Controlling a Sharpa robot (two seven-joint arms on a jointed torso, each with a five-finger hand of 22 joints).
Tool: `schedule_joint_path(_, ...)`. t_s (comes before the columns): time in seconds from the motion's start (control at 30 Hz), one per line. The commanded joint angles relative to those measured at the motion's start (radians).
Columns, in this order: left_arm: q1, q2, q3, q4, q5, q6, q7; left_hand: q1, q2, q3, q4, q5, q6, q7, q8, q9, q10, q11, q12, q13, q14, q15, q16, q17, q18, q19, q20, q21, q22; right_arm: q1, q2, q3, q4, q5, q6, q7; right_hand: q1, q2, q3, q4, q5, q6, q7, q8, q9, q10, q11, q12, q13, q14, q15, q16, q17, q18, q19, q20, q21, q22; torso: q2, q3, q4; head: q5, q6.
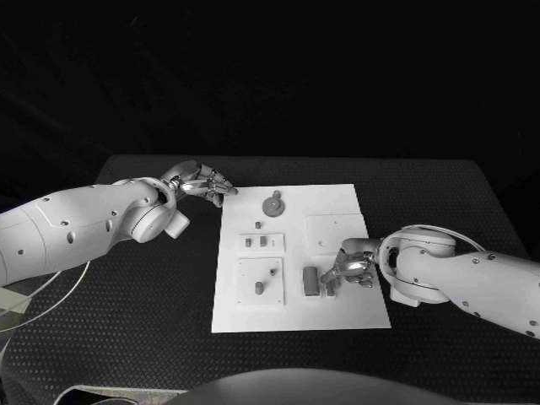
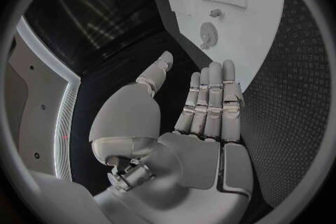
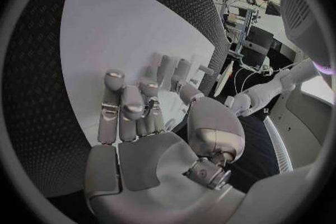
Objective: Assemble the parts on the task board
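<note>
At the table's centre lies the task board (image 1: 297, 316), one white plate between two hands.
Right hand (image 1: 349, 271) sits at its four o'clock edge, fingers curled beside a grey part (image 1: 310, 281) lying flat, grasp unclear; left hand (image 1: 202, 186) hovers at ten o'clock, spread, holding nothing; a round part (image 1: 274, 204) lies at twelve o'clock.

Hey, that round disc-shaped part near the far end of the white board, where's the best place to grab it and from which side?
Probably from above, pinching the round part across its rim. It seems to lie flat on the task board, so its sides offer little to hold. The left hand hovers open just off the board's far left corner, nearest to it, while the right hand is low over the near parts.
</note>
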Motion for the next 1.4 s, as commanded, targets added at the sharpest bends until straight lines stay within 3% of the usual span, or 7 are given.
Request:
schedule_joint_path(0.03,0.001,0.001,0.001,0.003,0.002,0.011,0.007,-0.011,-0.003,0.006,0.001,-0.003,-0.007,-0.001,0.0,-0.001,-0.009,0.0,0.005,-0.001,0.009,0.0,-0.005,0.002,0.001,0.003,-0.001,-0.002,0.002,-0.001,0.003,0.0,0.003,0.001,0.011,0.011,-0.013,-0.004,0.001,0.009,-0.004,-0.002,0.004,-0.006,0.002,-0.006,-0.004,-0.002,0.001,-0.001,-0.006,-0.003,0.0,0.018,0.0,-0.009,-0.004,0.007,0.0,-0.0002,0.0001,0.0,-0.001)
schedule_joint_path(0.37,0.001,0.0,0.001,0.003,0.001,0.011,0.006,-0.011,-0.003,0.006,0.001,-0.003,-0.007,-0.001,0.0,-0.001,-0.009,0.0,0.005,-0.001,0.009,0.0,-0.005,0.002,0.001,0.003,-0.001,-0.002,0.002,-0.001,-0.003,0.0,0.006,0.0,0.014,0.012,-0.016,-0.008,0.005,0.01,-0.004,-0.002,0.004,-0.007,0.002,-0.006,-0.004,-0.002,0.002,-0.001,-0.006,-0.003,0.0,0.018,-0.001,-0.01,-0.004,0.008,0.0,0.0001,0.0001,0.0,-0.001)
schedule_joint_path(0.7,0.001,0.0,0.001,0.002,0.001,0.011,0.006,-0.011,-0.003,0.006,0.001,-0.003,-0.007,-0.001,0.0,-0.002,-0.009,0.0,0.005,-0.001,0.009,0.0,-0.005,0.002,0.001,0.003,-0.001,-0.002,0.002,-0.001,-0.032,0.0,0.041,-0.011,0.032,0.017,0.029,-0.023,0.018,-0.054,-0.004,-0.002,0.004,-0.006,0.007,-0.005,-0.003,0.0,0.003,0.0,-0.006,-0.002,0.0,0.018,0.002,-0.013,0.0,0.011,0.0,0.001,-0.0004,0.0,-0.001)
schedule_joint_path(1.03,0.001,-0.001,0.001,0.002,0.001,0.012,0.006,-0.011,-0.003,0.006,0.001,-0.003,-0.007,-0.001,0.0,-0.002,-0.009,0.0,0.005,-0.001,0.009,0.0,-0.005,0.003,0.002,0.003,-0.001,-0.002,0.002,-0.003,-0.046,0.0,0.049,-0.015,0.056,0.019,0.038,-0.035,0.019,-0.067,-0.004,-0.003,0.005,-0.007,0.008,-0.004,-0.003,-0.001,0.003,0.001,-0.005,-0.003,0.0,0.018,0.002,-0.011,-0.001,0.011,0.0,0.0008,-0.0008,-0.006,0.0)
schedule_joint_path(1.4,0.001,0.001,0.001,0.001,0.001,0.012,0.006,-0.011,-0.003,0.007,0.0,-0.003,-0.007,-0.001,0.001,-0.002,-0.01,0.0,0.006,-0.002,0.009,0.0,-0.006,0.003,0.002,0.003,-0.001,-0.002,0.002,-0.009,-0.042,0.0,0.051,-0.015,0.083,0.023,0.074,-0.033,0.027,-0.094,-0.004,-0.003,0.006,-0.007,0.01,-0.003,-0.002,-0.001,0.002,0.002,-0.004,-0.004,-0.001,0.018,0.004,-0.011,-0.001,0.011,0.0,0.0013,-0.0007,-0.009,0.001)
